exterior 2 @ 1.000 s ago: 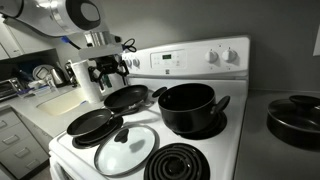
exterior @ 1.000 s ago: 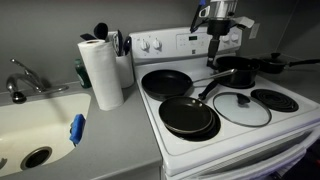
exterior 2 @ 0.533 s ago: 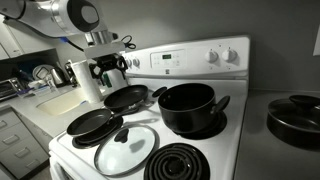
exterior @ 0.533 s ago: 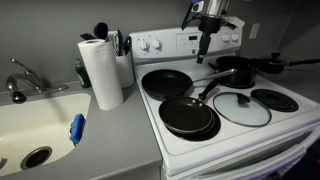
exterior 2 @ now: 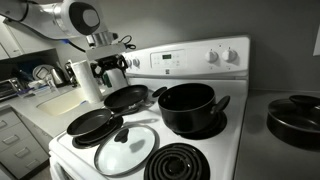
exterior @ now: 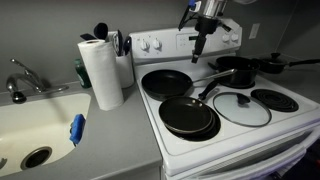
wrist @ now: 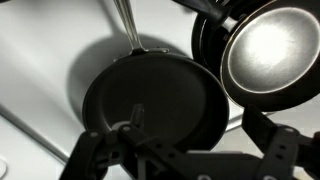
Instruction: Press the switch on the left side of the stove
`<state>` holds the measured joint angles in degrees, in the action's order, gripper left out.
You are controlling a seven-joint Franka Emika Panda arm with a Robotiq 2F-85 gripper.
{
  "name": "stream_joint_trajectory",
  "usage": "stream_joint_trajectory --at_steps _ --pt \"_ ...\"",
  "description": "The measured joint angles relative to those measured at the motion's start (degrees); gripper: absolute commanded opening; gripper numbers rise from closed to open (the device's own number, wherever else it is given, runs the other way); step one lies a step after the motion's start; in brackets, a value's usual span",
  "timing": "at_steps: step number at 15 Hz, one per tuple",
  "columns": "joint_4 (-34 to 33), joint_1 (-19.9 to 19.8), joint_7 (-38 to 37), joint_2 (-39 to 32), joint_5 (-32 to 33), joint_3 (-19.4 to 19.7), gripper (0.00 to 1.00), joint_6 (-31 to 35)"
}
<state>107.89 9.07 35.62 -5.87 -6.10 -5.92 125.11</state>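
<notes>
Pan underneath: a black frying pan (wrist: 150, 100) is seen right under the gripper (wrist: 136, 122) in the wrist view. It could be bumped and shoved if the gripper is brought down too low.
Pan handle: the long handle (wrist: 127, 30) is pointed to the right, toward the pot, so it could be caught on the way to the panel.
Gripper: the fingers look wide open and nothing is held. The gripper (exterior: 200, 50) is hung above the far left burner of the stove (exterior: 230, 138).
Wrong knob: small round knobs (exterior: 150, 44) are set close together on the left of the back panel (exterior: 180, 42). The wrong one could be pushed.
Slip: the tip could be slid off a round knob if it is not hit in the middle.
Switch place: the left knobs are found to the left of the gripper and a bit farther back, near it but not touched. Which one is the switch cannot be told.
</notes>
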Motion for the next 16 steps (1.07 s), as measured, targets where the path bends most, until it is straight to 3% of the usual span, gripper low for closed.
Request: stream_joint_trajectory --at_steps 6,16 --pt "-6.05 -0.01 1.21 -6.1 0.0 -1.71 1.0 7.46" --pt "-21.36 -0.02 6.82 -17.31 1.96 -5.4 1.0 6.65"
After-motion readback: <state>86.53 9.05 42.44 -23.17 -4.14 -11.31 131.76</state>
